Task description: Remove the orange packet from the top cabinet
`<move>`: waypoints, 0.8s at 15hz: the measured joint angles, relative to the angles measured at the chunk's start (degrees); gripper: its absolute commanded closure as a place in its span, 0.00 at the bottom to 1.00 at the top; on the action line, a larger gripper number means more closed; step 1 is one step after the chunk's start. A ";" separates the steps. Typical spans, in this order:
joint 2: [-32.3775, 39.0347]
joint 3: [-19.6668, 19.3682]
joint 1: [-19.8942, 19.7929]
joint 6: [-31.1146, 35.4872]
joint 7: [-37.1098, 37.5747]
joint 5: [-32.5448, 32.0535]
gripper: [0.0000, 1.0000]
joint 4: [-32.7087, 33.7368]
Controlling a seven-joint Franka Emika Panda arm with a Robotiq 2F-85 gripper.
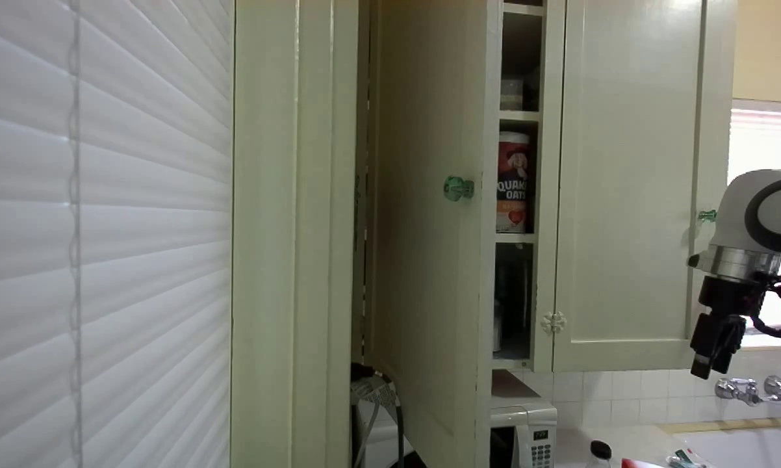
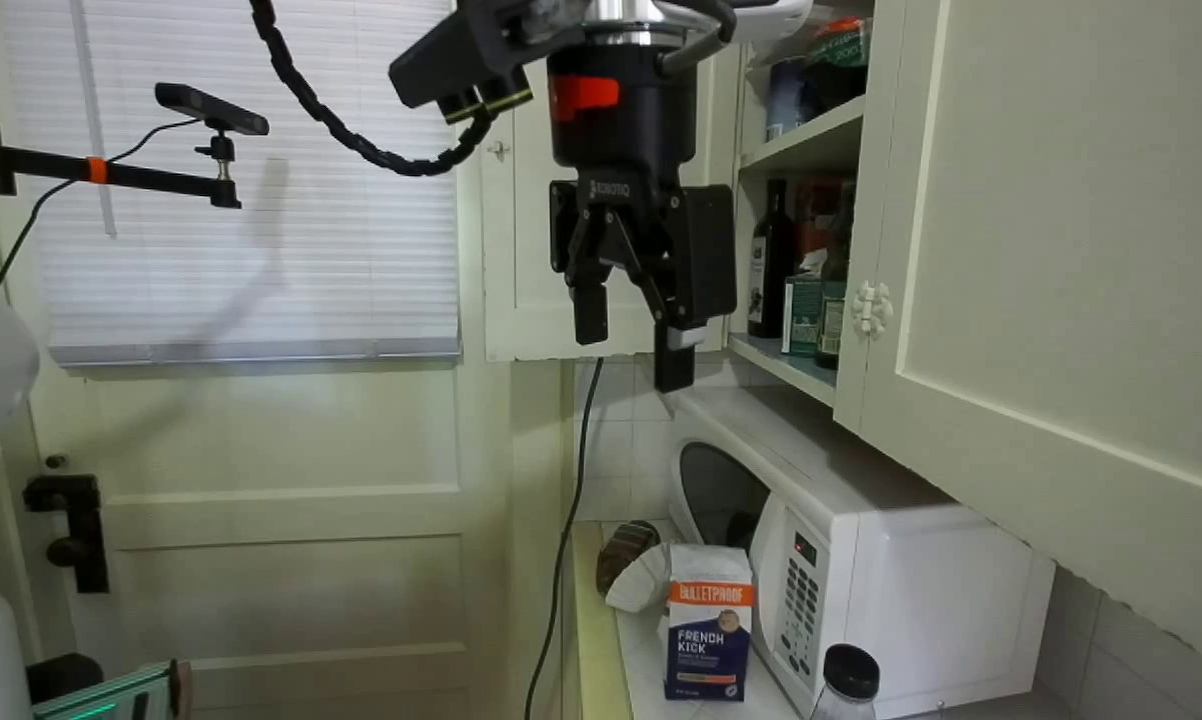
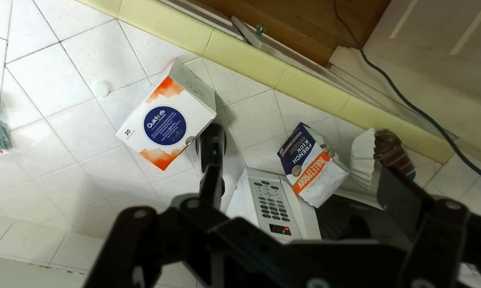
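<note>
Over the counter (image 3: 70,134), the top cabinet (image 1: 549,182) shows one open door (image 1: 429,260), the end effector (image 2: 633,350) two wide-spread fingers (image 2: 589,315).

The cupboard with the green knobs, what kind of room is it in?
Probably a home kitchen: the cupboard holds a tub of oats, a microwave stands below it, and there are taps too.
</note>
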 measured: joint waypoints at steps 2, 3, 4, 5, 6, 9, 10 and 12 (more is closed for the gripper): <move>0.00 0.00 0.00 0.00 0.00 0.00 0.00 0.00; 0.00 0.03 0.00 0.00 0.00 0.02 0.00 0.02; 0.01 0.22 0.01 0.00 0.06 0.24 0.00 0.18; 0.02 0.72 0.04 0.00 0.38 0.35 0.00 0.66; 0.02 1.59 0.06 0.03 1.08 0.36 0.00 1.44; 0.03 5.37 0.23 0.03 4.54 0.37 0.00 5.32; 0.03 6.83 0.28 0.03 6.06 0.34 0.00 6.88; 0.02 9.80 0.25 0.46 9.41 0.15 0.00 9.85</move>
